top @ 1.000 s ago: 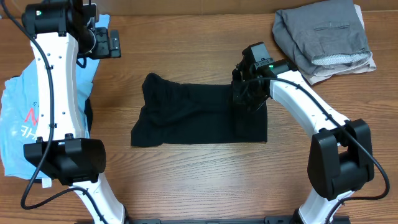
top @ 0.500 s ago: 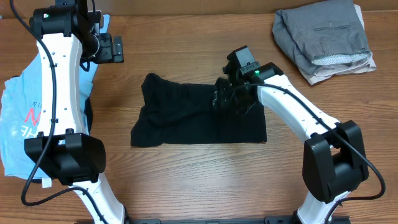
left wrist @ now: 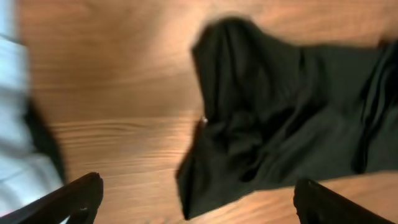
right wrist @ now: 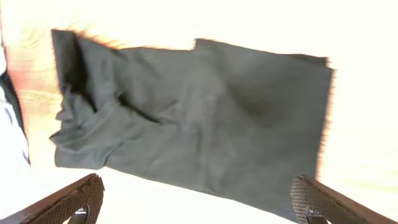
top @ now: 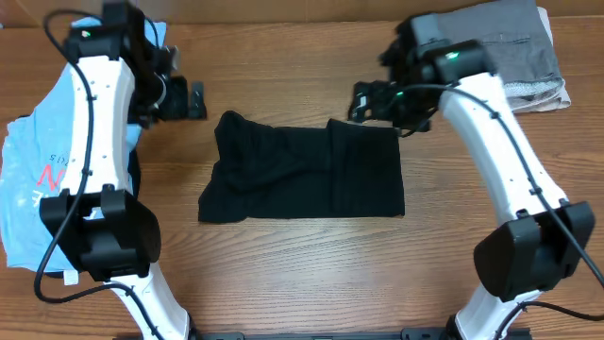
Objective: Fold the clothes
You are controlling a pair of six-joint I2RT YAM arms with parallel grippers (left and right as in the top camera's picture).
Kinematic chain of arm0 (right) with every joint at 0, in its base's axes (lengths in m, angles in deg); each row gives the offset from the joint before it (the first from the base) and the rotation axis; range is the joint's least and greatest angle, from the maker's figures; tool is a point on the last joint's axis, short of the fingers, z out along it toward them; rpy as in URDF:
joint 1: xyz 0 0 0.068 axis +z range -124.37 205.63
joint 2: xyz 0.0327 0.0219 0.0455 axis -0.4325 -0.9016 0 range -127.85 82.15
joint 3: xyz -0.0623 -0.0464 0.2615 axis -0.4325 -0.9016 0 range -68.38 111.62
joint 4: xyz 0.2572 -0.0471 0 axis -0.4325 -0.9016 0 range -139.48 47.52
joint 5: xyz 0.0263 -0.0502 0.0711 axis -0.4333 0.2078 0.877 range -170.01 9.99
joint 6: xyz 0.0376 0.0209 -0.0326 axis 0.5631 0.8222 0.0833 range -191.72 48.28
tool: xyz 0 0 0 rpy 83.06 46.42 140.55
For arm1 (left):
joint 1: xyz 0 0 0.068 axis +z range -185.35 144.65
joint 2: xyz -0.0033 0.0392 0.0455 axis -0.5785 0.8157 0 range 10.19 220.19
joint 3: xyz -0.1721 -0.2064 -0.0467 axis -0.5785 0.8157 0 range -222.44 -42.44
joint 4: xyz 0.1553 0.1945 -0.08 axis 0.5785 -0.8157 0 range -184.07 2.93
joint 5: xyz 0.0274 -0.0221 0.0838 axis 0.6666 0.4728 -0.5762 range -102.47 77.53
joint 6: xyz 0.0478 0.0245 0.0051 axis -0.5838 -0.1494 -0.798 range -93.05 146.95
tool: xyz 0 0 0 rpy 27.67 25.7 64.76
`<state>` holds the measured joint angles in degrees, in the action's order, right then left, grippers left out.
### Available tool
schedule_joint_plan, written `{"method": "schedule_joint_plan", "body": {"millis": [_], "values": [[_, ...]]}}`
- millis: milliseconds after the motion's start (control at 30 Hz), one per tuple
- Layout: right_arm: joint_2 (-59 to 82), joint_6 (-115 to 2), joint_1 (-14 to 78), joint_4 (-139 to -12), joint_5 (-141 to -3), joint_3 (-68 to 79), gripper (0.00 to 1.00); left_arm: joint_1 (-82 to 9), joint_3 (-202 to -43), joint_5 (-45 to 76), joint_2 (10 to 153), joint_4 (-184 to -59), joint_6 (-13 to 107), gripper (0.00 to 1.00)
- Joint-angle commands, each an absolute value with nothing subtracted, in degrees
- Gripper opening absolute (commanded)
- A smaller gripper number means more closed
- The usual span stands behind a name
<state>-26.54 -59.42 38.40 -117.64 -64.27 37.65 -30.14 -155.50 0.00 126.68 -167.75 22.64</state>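
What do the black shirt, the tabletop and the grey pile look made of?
Black T-shirt: soft matte knit, probably cotton jersey; it creases and bunches limply.
Table: wood or wood-look laminate, with streaked brown grain.
Grey pile: thicker-looking matte cloth, folded; weave too small to tell.

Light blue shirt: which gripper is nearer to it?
Left. The left gripper hangs beside the light blue shirt's upper end; the right gripper is beyond the black T-shirt, off its far top corner.
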Motion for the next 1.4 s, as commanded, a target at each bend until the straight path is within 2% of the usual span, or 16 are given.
{"method": "schedule_joint_plan", "body": {"millis": [0,333,900,967,1033,1067,1100,1133,1233,1367], "values": [[-25.1,-62.2,34.5,-119.2,-64.5,38.7,1.0,-31.4,-146.6,8.7,127.1,-163.6,16.6,1.0],[-25.2,-64.7,31.1,-120.1,-64.5,38.7,1.0,-32.2,-127.0,13.6,127.1,-142.6,19.0,1.0],[-25.2,-64.7,31.1,-119.4,-64.5,38.6,1.0,-39.0,-114.4,15.2,127.1,-123.9,20.2,1.0],[-25.2,-64.6,31.1,-119.4,-64.5,38.6,1.0,-39.2,-113.9,13.9,127.1,-123.6,20.8,0.92],[-25.2,-64.5,31.1,-119.4,-64.5,38.5,1.0,-39.1,-113.8,12.4,127.1,-123.9,21.5,0.77],[-25.2,-64.3,31.1,-119.4,-64.5,38.5,0.97,-39.0,-113.8,11.4,127.1,-124.3,21.7,0.56],[-25.2,-64.2,31.1,-119.3,-64.5,38.5,0.79,-38.9,-113.8,10.7,127.1,-124.5,21.7,0.24],[-25.2,-64.0,31.1,-119.3,-64.5,38.5,0.69,-38.8,-113.8,9.7,127.1,-124.8,21.9,0.04],[-25.2,-62.8,31.1,-119.2,-64.5,38.2,0.47,-38.4,-113.9,7.2,127.1,-125.5,23.0,0.04],[-25.2,-62.7,31.1,-118.4,-64.3,35.8,0.36,-36.5,-115.9,6.9,126.7,-128.6,23.1,0.04]]}}
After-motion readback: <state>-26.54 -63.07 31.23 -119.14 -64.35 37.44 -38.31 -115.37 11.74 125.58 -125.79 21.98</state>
